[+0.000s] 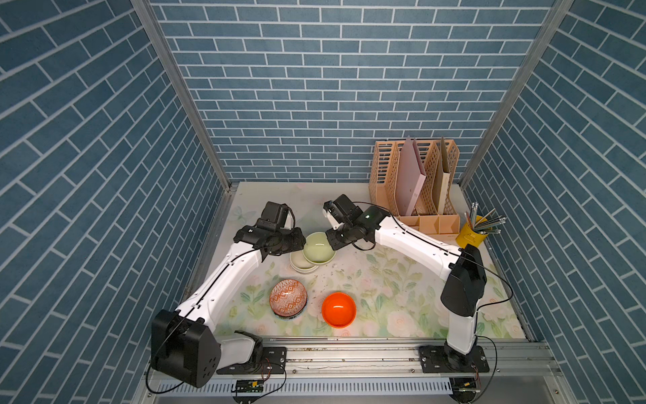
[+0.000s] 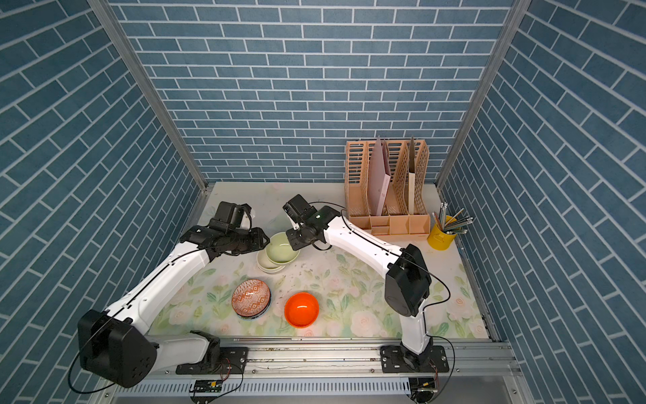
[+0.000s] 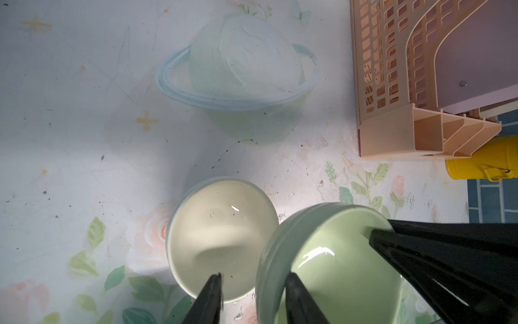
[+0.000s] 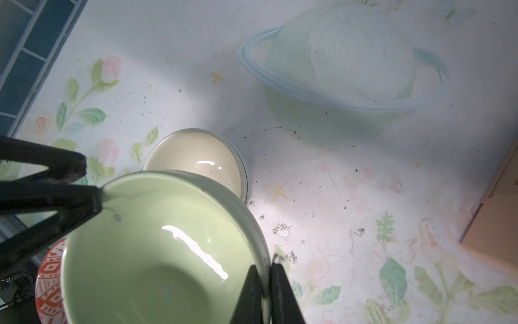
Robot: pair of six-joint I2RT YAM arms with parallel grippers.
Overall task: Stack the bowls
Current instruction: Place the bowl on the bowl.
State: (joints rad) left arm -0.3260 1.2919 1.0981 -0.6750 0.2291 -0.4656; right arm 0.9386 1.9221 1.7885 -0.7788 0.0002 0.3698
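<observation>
Left gripper (image 3: pixel 254 276) stands with jaws apart, straddling one side of the rim of the pale green bowl (image 1: pixel 318 250), which sits tilted partly over the cream bowl (image 1: pixel 298 263), toward the left edge of the desk (image 1: pixel 402 280). Right gripper (image 4: pixel 265 265) is clamped on the opposite side of that rim.

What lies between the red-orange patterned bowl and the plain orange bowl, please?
Nothing but a bare strip of floral tablecloth; both top views show the patterned bowl and the orange bowl apart.
</observation>
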